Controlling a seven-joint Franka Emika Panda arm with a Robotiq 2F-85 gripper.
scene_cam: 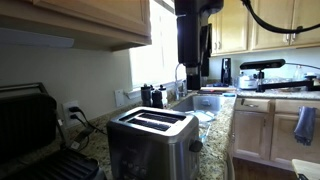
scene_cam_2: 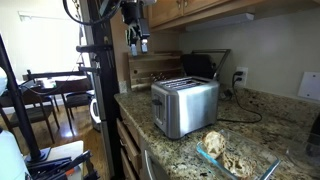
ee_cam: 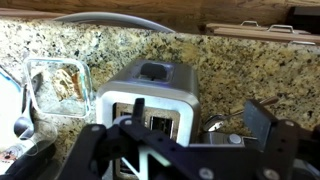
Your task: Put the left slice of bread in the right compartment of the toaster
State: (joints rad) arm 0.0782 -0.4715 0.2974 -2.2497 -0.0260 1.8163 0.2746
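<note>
Hovering high, pincer [scene_cam_2: 138, 44] seemingly wide and empty; toaster [scene_cam_2: 185, 105] below, slightly ahead on counter [scene_cam_2: 262, 128]; long slots pointing away.

Toaster [scene_cam_2: 185, 105]: body seen as brushed stainless steel, satin sheen; top the same.
Worktop [scene_cam_2: 265, 135]: speckled granite, polished, glossy highlights shown.
Cabinets [scene_cam: 85, 20]: light wood, smooth, slightly lacquered look.
Dish [ee_cam: 58, 61]: clear glass, shiny.
Contact grill [scene_cam: 25, 120]: black casing, matt.
Board [ee_cam: 255, 30]: pale wood, smooth.
</note>
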